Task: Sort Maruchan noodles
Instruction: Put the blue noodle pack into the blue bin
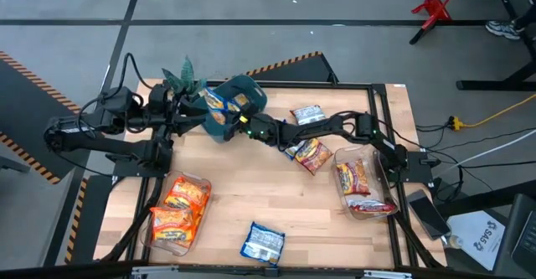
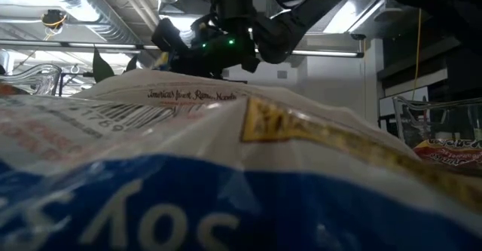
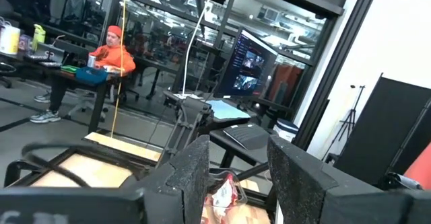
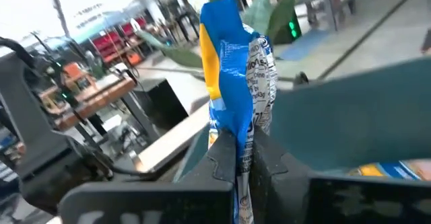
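The teal bin (image 1: 243,95) stands at the table's far left. My right gripper (image 1: 237,120) reaches into it from the right and is shut on a blue-yellow noodle packet (image 1: 219,103). My left gripper (image 1: 186,110) waits open just left of the bin, and its fingers (image 3: 192,173) frame a red packet (image 3: 222,194) farther off. Loose packets lie flat at mid-table: a blue-white one (image 1: 306,114) and a red one (image 1: 311,154). Another blue-white packet (image 1: 264,243) lies by the near edge and fills the low view (image 2: 226,176). My right gripper pinches the blue-yellow packet by one end (image 4: 241,140) between its two fingers (image 4: 222,158). The packet stands out past the fingertips (image 4: 236,62), lifted clear, beside the bin's teal wall (image 4: 363,116).
A clear tray (image 1: 199,216) at the near left holds orange packets (image 1: 177,210). A clear tray (image 1: 378,172) on the right holds red packets (image 1: 355,178). A green plant (image 1: 182,78) stands just left of the bin. The wooden table (image 1: 251,187) shows bare at the middle.
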You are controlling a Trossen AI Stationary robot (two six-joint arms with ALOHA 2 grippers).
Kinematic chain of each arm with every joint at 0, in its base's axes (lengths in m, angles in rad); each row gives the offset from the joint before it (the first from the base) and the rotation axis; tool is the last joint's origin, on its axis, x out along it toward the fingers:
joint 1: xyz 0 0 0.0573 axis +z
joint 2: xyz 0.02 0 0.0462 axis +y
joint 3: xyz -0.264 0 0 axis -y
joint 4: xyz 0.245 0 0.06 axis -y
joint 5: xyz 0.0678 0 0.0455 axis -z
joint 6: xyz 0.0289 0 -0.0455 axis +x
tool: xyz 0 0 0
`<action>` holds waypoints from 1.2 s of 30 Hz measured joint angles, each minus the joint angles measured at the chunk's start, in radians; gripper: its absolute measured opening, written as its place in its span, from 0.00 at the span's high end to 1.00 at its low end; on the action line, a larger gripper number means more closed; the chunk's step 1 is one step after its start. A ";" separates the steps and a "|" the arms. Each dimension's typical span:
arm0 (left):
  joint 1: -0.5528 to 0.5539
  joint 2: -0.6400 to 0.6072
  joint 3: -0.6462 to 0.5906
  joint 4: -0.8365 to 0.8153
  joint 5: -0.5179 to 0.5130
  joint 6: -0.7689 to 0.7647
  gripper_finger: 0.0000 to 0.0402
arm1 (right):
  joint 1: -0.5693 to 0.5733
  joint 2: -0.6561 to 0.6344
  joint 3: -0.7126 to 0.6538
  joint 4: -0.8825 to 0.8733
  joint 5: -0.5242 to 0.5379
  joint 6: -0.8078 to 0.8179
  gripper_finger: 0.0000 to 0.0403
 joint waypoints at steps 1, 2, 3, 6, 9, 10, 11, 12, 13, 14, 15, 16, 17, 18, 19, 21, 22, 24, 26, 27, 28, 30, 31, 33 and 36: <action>0.000 0.000 0.000 0.000 0.000 0.000 0.64 | 0.002 0.001 0.000 -0.010 0.001 0.008 1.00; 0.000 0.000 0.000 0.000 0.000 0.000 0.64 | 0.001 0.001 0.000 -0.024 0.009 0.020 1.00; 0.000 0.000 0.000 0.000 0.000 0.000 0.64 | 0.001 0.001 0.000 -0.039 0.016 0.027 1.00; 0.000 0.000 0.000 0.000 0.000 0.000 0.64 | 0.001 0.001 0.000 -0.065 0.017 0.048 1.00; 0.000 0.000 0.000 0.000 0.000 0.000 0.64 | 0.000 0.001 0.000 -0.070 0.016 0.050 1.00; 0.000 0.000 0.000 0.000 0.000 0.000 0.64 | 0.000 0.001 0.000 -0.070 0.017 0.050 1.00; 0.000 0.000 0.000 0.000 0.000 0.000 0.64 | 0.000 0.001 0.000 -0.070 0.018 0.050 1.00; 0.000 0.000 0.000 0.000 0.000 0.000 0.64 | 0.000 0.008 0.001 -0.062 0.020 0.050 1.00; 0.000 0.000 0.000 0.000 0.000 0.000 0.64 | 0.000 0.021 0.004 -0.036 0.023 0.052 1.00; 0.000 0.000 0.000 0.000 0.000 0.000 0.64 | -0.004 0.032 0.005 -0.026 0.012 0.065 1.00; 0.000 0.000 0.000 0.000 0.000 0.000 0.64 | -0.005 0.049 0.011 -0.022 -0.001 0.091 1.00; 0.000 0.000 0.000 0.000 0.000 0.000 0.64 | -0.006 0.066 0.021 -0.018 -0.012 0.119 1.00; 0.000 0.000 0.000 0.000 0.000 0.000 0.64 | -0.007 0.080 0.028 -0.022 -0.016 0.135 1.00; 0.000 0.000 0.000 0.001 0.000 0.000 0.64 | -0.007 0.093 0.039 -0.021 -0.010 0.138 1.00; 0.000 0.000 0.000 0.001 -0.001 0.000 0.64 | -0.007 0.098 0.045 -0.022 -0.006 0.139 1.00; 0.000 0.000 0.000 0.001 -0.001 0.000 0.64 | -0.007 0.101 0.060 -0.022 0.009 0.139 1.00; 0.000 0.000 0.000 0.001 -0.001 0.000 0.64 | -0.007 0.101 0.067 -0.023 0.013 0.139 0.99; 0.000 0.000 0.000 0.001 -0.001 0.001 0.64 | -0.007 0.101 0.072 -0.033 0.015 0.139 0.97; 0.000 0.000 0.000 0.001 -0.001 0.001 0.64 | -0.007 0.103 0.075 -0.063 -0.009 0.138 0.94; 0.000 0.000 0.000 0.001 -0.001 0.001 0.64 | -0.007 0.104 0.075 -0.076 -0.030 0.131 0.92; 0.000 0.000 0.000 0.001 -0.001 0.002 0.64 | -0.007 0.104 0.075 -0.090 -0.054 0.126 0.90; 0.000 0.000 0.000 0.001 -0.001 0.008 0.64 | -0.011 0.104 0.077 -0.124 -0.102 0.123 0.83; 0.000 0.000 0.000 0.001 -0.001 0.008 0.64 | -0.013 0.104 0.077 -0.149 -0.120 0.123 0.80; 0.000 0.000 0.000 0.001 -0.001 0.008 0.64 | -0.017 0.104 0.077 -0.205 -0.139 0.124 0.72; 0.000 0.000 0.000 0.001 0.000 0.007 0.64 | -0.029 0.086 0.080 -0.274 -0.169 0.116 0.62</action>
